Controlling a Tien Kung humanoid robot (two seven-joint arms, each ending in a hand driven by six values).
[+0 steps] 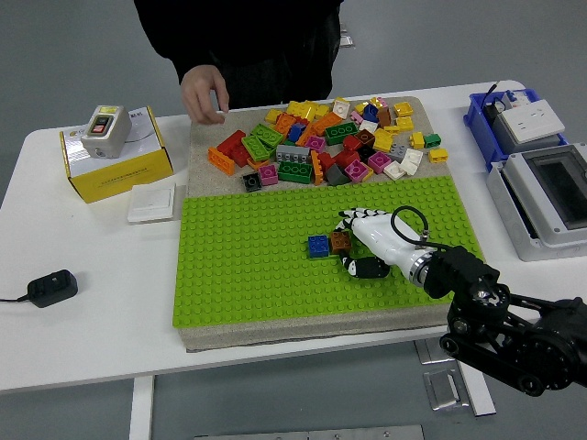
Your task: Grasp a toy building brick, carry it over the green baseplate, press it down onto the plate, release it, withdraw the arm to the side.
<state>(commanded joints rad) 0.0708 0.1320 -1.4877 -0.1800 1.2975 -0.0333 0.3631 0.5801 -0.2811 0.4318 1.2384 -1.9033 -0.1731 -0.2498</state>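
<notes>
The green baseplate (257, 261) lies on a beige mat at the table's near middle. A blue brick (318, 246) and a brown brick (340, 242) sit side by side on it. My right hand (353, 247), white with black fingertips, rests on the plate with its fingers curled around the brown brick. A pile of loose coloured bricks (326, 142) lies on the mat behind the plate. The left arm is out of view.
A person stands at the far side, one hand (204, 93) on the mat's far left corner. A yellow box (115, 165) with a grey switch, a white plate (151, 203) and a black adapter (50, 287) lie left. Grey and blue boxes (541, 197) stand right.
</notes>
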